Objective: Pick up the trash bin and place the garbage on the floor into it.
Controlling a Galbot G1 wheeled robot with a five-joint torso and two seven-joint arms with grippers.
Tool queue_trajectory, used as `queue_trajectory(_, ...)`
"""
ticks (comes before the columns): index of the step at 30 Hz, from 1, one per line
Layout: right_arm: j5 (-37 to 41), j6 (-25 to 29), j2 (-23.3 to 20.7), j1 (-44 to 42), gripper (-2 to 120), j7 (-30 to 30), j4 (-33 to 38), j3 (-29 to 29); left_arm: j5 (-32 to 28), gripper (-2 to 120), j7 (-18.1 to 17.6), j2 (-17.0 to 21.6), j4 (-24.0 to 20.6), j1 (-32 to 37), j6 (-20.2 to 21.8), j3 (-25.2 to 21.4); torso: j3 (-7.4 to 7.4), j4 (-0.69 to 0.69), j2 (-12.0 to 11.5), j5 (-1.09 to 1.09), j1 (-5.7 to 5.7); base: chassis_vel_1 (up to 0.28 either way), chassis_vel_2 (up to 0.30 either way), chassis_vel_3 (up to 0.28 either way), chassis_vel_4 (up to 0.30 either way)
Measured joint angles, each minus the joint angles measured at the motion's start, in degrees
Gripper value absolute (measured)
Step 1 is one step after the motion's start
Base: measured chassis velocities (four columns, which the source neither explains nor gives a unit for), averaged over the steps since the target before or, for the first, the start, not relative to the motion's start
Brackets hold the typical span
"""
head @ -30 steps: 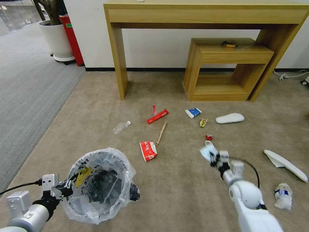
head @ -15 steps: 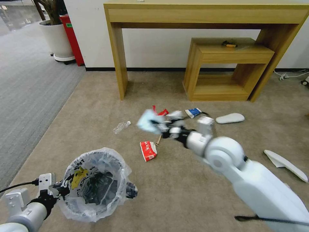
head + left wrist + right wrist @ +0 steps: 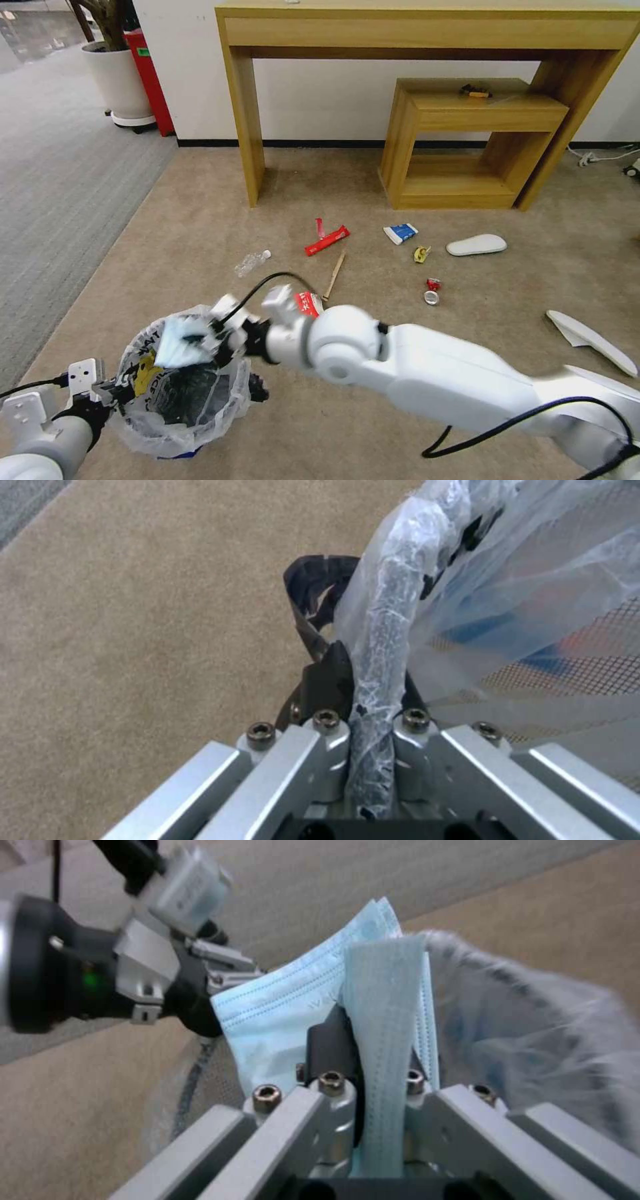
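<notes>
Meanwhile, a mask was held clamped in the right gripper just above the bin, whose rim was pinched by the left gripper.

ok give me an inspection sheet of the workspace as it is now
surface: beige carpet floor, litter scattered on it.
job's things: trash bin, bag-lined, held up at its rim; blue mask over its opening.
clutter: clear bottle, red wrapper, wooden stick, blue-white packet, yellow wrapper, two white insoles.
grippers: left hand shut on the bin's rim and bag; right hand shut on the mask.
cables: black cable looping off the right wrist.
surroundings: wooden table, grey striped carpet, white plant pot.
</notes>
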Motion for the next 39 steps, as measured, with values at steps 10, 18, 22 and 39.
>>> queue_trajectory(10,-0.4,-0.7,0.9,-1.6,33,2.5,-1.5,-1.3,0.0,0,0.0,-0.4,-0.1,-0.1,0.0,0.2,0.00,-0.01,0.0,0.01,0.00,0.000,0.000,0.000,0.000)
queue_trajectory(18,-1.1,-0.6,1.2,-3.5,67,4.4,-0.1,3.7,0.1,0,0.6,-0.7,-0.2,-0.3,-0.1,0.2,0.00,-0.01,0.0,0.01,0.00,0.000,0.000,0.000,0.000)
queue_trajectory(22,-2.3,-0.6,0.3,-5.8,77,5.1,0.9,7.9,0.4,0,1.0,-0.9,0.1,-0.1,-0.1,0.0,-0.01,0.00,0.0,0.02,0.00,0.000,0.000,0.000,0.000)
queue_trajectory(39,-24.3,2.6,-18.6,-41.1,100,-3.0,5.6,45.6,1.6,0,2.2,-0.7,0.9,-0.4,-0.2,0.8,-0.02,-0.03,0.0,0.02,-0.01,0.000,0.000,0.000,0.000)
